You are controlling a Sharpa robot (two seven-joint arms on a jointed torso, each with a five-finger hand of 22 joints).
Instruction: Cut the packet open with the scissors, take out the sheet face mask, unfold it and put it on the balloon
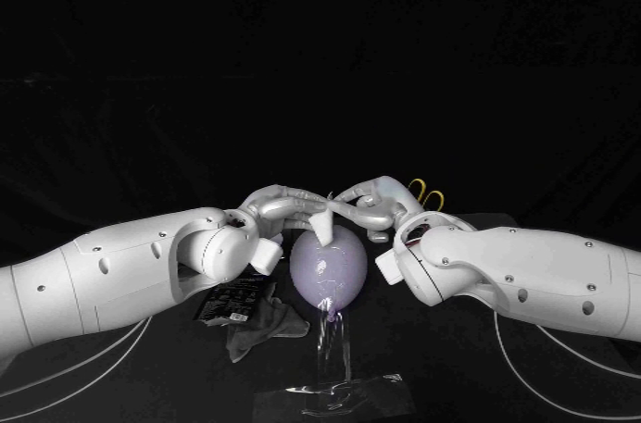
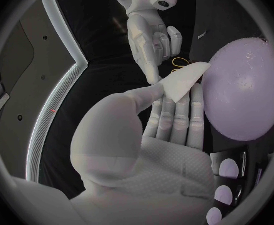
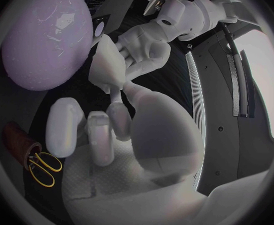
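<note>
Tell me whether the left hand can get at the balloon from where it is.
Probably yes: the left hand, pinching the sheet face mask, is right beside the balloon, and nothing appears to lie between them.

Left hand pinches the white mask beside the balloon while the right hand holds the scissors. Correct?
Wrong on one point: the head view shows the yellow-handled scissors beyond the right hand, not in it. The left hand does pinch the mask beside the balloon.
</note>
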